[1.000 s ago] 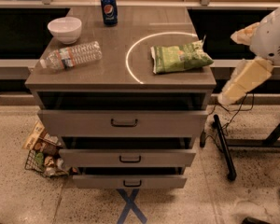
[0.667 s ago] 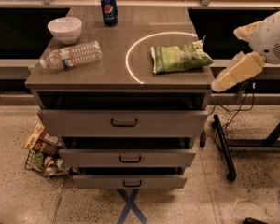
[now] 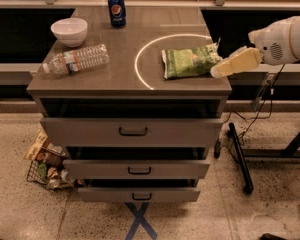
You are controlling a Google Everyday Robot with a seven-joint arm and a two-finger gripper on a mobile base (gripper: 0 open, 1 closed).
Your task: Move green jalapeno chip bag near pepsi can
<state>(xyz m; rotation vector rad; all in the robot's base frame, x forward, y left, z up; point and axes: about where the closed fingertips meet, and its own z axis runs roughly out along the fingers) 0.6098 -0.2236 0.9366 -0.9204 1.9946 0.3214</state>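
Note:
The green jalapeno chip bag point(image 3: 190, 61) lies flat on the right side of the tabletop, inside a white circle mark point(image 3: 138, 64). The pepsi can point(image 3: 117, 9) stands upright at the back middle of the top, far from the bag. My gripper point(image 3: 221, 70) reaches in from the right on a white arm point(image 3: 285, 39). Its cream tip is just at the bag's right end, above the table's right edge. I cannot tell whether it touches the bag.
A white bowl point(image 3: 69, 31) stands at the back left. A clear water bottle point(image 3: 77, 59) lies on its side at the left. The cabinet's drawers point(image 3: 132, 131) stand partly pulled out. A basket of snacks point(image 3: 45, 166) sits on the floor at left, and a black stand leg point(image 3: 240, 156) at right.
The gripper has moved left, from beside the cabinet's right edge to the right end of the chip bag. The bag, can, bottle and bowl have not moved.

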